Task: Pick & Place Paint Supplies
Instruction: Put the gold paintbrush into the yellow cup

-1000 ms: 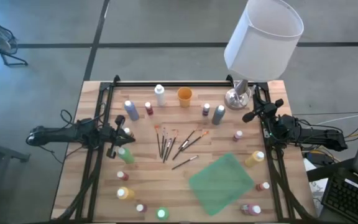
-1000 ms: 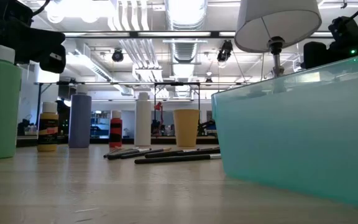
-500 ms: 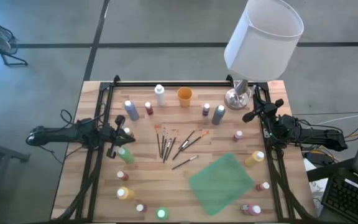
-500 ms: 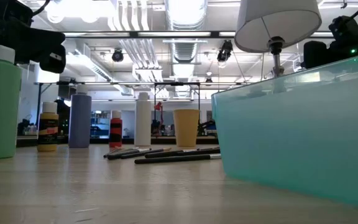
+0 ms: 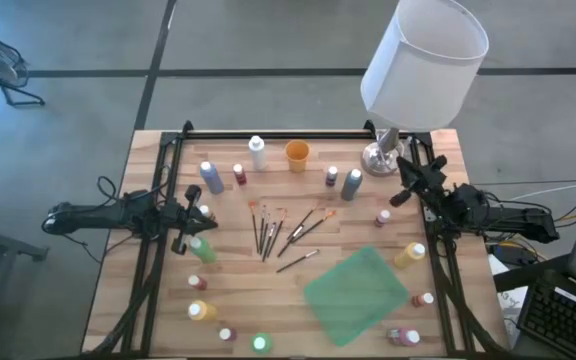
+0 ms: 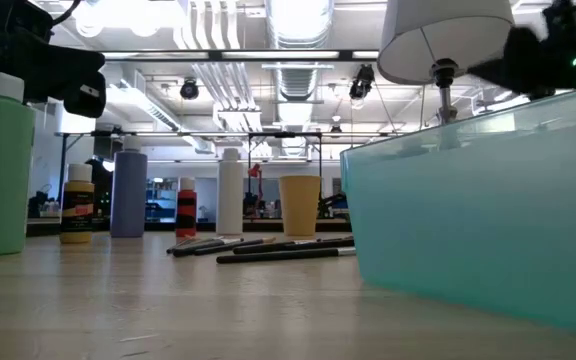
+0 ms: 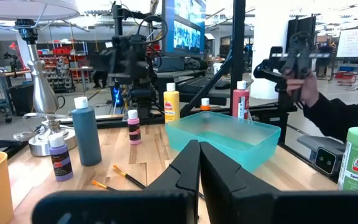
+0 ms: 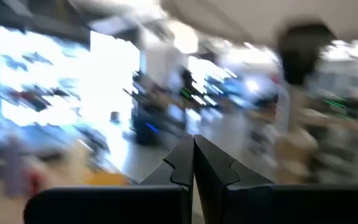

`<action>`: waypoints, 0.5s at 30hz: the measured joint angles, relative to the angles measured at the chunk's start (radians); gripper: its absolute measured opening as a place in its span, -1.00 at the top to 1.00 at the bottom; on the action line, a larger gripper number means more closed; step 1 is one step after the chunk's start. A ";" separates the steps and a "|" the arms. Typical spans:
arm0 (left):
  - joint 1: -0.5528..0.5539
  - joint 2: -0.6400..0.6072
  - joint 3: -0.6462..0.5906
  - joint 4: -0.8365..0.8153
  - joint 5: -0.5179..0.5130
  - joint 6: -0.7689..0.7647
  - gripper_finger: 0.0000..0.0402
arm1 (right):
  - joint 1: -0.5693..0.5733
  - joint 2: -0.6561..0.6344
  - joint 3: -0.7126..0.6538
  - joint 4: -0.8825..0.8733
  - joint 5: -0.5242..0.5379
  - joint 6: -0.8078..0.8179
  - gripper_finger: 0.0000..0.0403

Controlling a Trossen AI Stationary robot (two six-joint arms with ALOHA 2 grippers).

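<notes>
Many small paint bottles stand upright about the wooden table, among them a white one (image 5: 258, 152), a blue-grey one (image 5: 211, 177), a yellow one (image 5: 409, 254) and a green one (image 5: 202, 248). Several thin brushes (image 5: 283, 232) lie flat at the middle. My left gripper (image 5: 196, 215) rests shut and level at the left edge, beside the green bottle, and holds nothing (image 7: 197, 155). At the right edge, near the lamp's base (image 5: 380, 157), my right gripper (image 5: 404, 185) is shut and empty (image 8: 193, 152), its nose tipped upward.
A teal bin (image 5: 356, 292) sits at the near right of the table. An orange cup (image 5: 297, 154) stands at the far side. The white-shaded lamp (image 5: 423, 60) rises over the far right corner. A person (image 7: 328, 106) shows beyond the table's right side.
My right gripper has tipped upward and rolled at the wrist, swinging a little toward the lamp's base, still shut. Its arm stays at the right edge. No bottle or brush has moved.
</notes>
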 joint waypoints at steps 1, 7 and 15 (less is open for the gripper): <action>0.000 0.000 0.000 0.000 0.000 0.000 0.93 | 0.000 0.000 0.000 0.039 -0.064 0.009 0.96; 0.000 0.000 0.000 0.000 0.000 0.000 0.93 | 0.001 0.000 0.000 0.172 -0.435 0.035 0.96; 0.000 0.000 0.000 0.000 0.000 0.000 0.93 | 0.001 0.010 0.025 0.198 -0.514 0.180 0.96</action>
